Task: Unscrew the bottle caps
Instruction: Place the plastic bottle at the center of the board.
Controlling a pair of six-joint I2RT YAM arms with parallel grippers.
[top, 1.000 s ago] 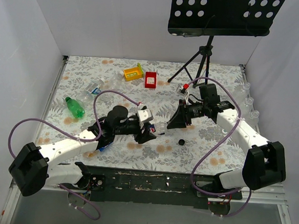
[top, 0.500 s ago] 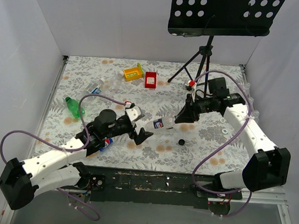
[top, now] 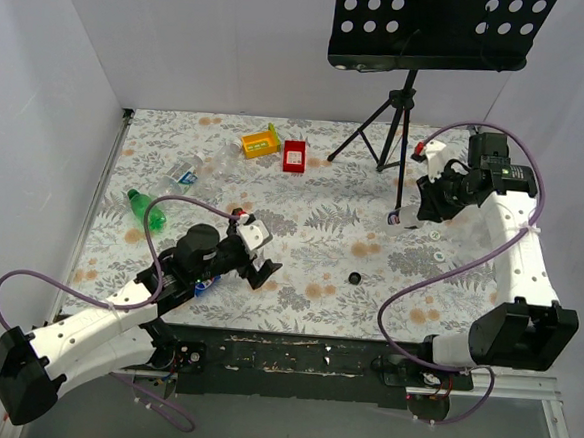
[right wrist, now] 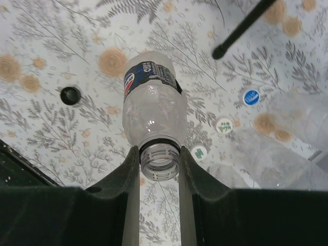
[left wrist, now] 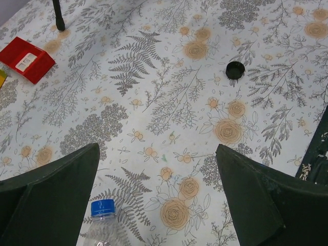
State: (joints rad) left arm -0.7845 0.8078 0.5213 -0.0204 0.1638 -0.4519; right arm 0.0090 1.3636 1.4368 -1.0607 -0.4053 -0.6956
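Note:
My right gripper (right wrist: 159, 154) is shut on the bare threaded neck of a clear bottle (right wrist: 154, 102) with a dark blue label; there is no cap on it. In the top view this gripper (top: 425, 202) holds the bottle (top: 396, 218) in the air at the right, near the tripod. A loose black cap (top: 354, 278) lies on the mat, also seen as a black cap (left wrist: 235, 69) and a black cap (right wrist: 70, 95). My left gripper (left wrist: 156, 154) stands open over the mat, empty. Just below it lies a clear bottle with a blue cap (left wrist: 102, 207) still on.
A green bottle (top: 144, 209) and clear bottles (top: 187, 172) lie at the left. A yellow tray (top: 260, 142) and a red tray (top: 294, 156) sit at the back. The tripod (top: 383, 135) stands near my right arm. Loose caps (right wrist: 251, 97) and clear bottles (right wrist: 302, 118) lie at the right.
My left gripper opened, let go of the bottle and drew back to the left. My right gripper closed on the neck and carried the bottle up and to the right.

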